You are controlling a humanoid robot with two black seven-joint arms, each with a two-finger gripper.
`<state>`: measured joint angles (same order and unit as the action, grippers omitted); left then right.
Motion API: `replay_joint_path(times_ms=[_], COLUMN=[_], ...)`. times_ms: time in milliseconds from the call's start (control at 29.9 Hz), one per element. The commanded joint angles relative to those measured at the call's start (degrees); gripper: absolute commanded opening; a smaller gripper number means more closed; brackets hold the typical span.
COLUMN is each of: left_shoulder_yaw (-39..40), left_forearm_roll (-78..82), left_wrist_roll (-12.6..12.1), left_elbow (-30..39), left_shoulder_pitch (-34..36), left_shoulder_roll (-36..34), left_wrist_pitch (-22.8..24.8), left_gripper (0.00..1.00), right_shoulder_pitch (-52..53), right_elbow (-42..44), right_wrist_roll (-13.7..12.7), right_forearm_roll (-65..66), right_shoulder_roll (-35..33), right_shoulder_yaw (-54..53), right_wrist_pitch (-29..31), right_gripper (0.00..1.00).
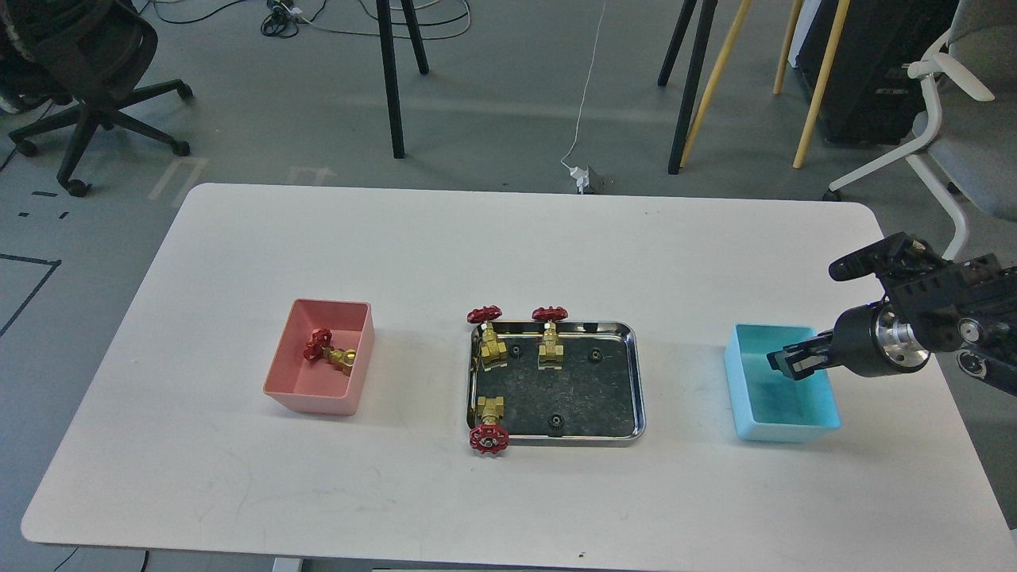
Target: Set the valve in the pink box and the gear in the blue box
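The pink box [318, 397] stands at the left with one valve [327, 350] lying in it. Three more valves [487, 337] with red handwheels are at the left side of the steel tray [636, 381], two at its far edge and one at its near left corner. Three tiny black gears [556, 419] lie in the tray. The blue box [783, 429] stands at the right. My right gripper [788, 362] hangs over the blue box's inside, fingers pointing left. It is dark and small, and no gear shows between its fingers. My left gripper is out of view.
The white table [508, 238] ends just right of the blue box. Beyond the far edge stand office chairs [87, 87], stand legs [393, 79] and cables on the floor.
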<state>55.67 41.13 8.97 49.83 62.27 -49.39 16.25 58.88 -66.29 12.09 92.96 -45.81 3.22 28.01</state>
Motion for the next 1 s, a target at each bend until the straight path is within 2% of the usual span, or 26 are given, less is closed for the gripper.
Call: replay_joint_path(times_ms=[0,67,167,368,501,668,735,835,902,969], left_shoulder_yaw=[0.0,0.0,-0.1,-0.6,-4.0,-10.4,-12.5,-14.9,-15.1,-15.1], left_forearm_roll=[0.0,0.0,0.0,0.3,0.6,0.9,0.8,0.7,0.6,0.5], left_wrist_roll=[0.0,0.0,0.0,-0.2,-0.2,-0.4,-1.5,-1.9,-2.1,-2.5], left_elbow=[0.0,0.0,0.0,0.1,0.0,-0.1,-1.1,-3.2,-4.7,-6.4], left_shoulder_pitch=[0.0,0.0,0.0,0.0,-0.1,2.4,3.9,5.5,6.8,7.7], left_shoulder_roll=[-0.1,0.0,-0.1,0.0,0.5,5.2,7.1,10.5,12.7,15.3], left_wrist_pitch=[0.0,0.0,0.0,0.1,0.0,-0.7,-0.7,-0.1,0.1,0.1], left_gripper=[0.97,0.97,0.97,0.97,0.97,0.97,0.97,0.97,0.97,0.97], right_shoulder_pitch=[-0.3,-0.5,-0.5,1.2,3.4,3.3,3.6,5.0,6.2,6.9], right_elbow=[0.8,0.7,0.5,-0.1,3.1,14.9,20.3,25.7,27.5,30.4], right_wrist_roll=[-0.1,-0.1,-0.1,-0.1,-0.8,-2.9,-4.2,-7.4,-8.7,-9.8], right_forearm_roll=[-0.6,-0.7,-2.3,-8.4,-17.0,-24.3,-28.2,-36.4,-41.9,-46.0], right_shoulder_roll=[0.3,0.2,-0.1,0.3,1.2,8.8,11.9,14.9,15.6,17.3], right_shoulder_yaw=[-0.2,-0.7,-2.2,-10.9,-19.5,-34.8,-39.6,-42.4,-42.2,-42.2], right_wrist_pitch=[0.0,0.0,0.0,0.0,0.0,0.0,0.0,0.0,0.0,-5.1], right_gripper=[0.73,0.82,0.9,0.93,0.94,0.93,0.93,0.93,0.92,0.92])
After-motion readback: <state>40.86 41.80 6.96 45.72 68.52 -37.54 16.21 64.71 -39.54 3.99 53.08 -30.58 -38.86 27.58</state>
